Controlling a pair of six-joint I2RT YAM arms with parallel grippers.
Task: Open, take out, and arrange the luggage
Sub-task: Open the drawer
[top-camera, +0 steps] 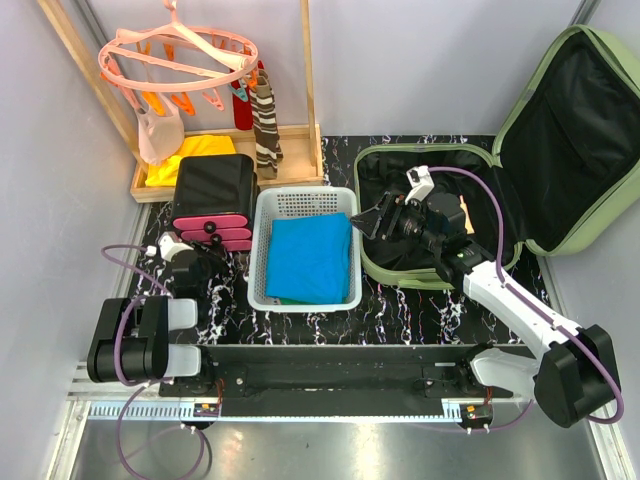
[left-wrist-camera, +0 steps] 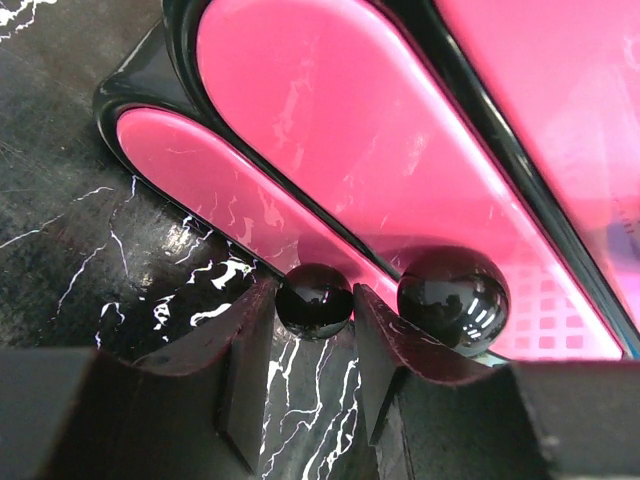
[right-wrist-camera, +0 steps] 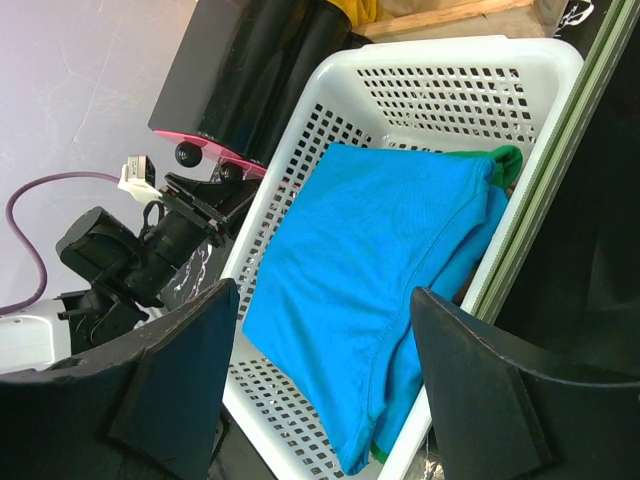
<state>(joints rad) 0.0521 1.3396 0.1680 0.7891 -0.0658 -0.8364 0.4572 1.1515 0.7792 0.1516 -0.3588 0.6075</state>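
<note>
- While the luggage (top-camera: pixel 570 130) is lying open on the table under the right gripper (right-wrist-camera: pixel 322 295), its lid is leaning back against the wall to that gripper's right.
- The right gripper is hovering above the open half's left rim, its 2 fingers spread wide and gripping nothing.
- A white basket (top-camera: pixel 300 203) is sitting just left of that gripper, holding a folded blue cloth (top-camera: pixel 310 255).
- The left gripper (left-wrist-camera: pixel 312 310) is bracketing a small black knob (left-wrist-camera: pixel 314 295) on the black case with pink drawers (top-camera: pixel 212 190) just ahead of it; whether it is pinching the knob, I cannot tell.

White basket (top-camera: pixel 303 198) with folded blue cloth (top-camera: pixel 310 257), black-and-pink case (top-camera: pixel 212 190) beside it, pink hanger (top-camera: pixel 180 55) on wooden rack (top-camera: pixel 310 90).
</note>
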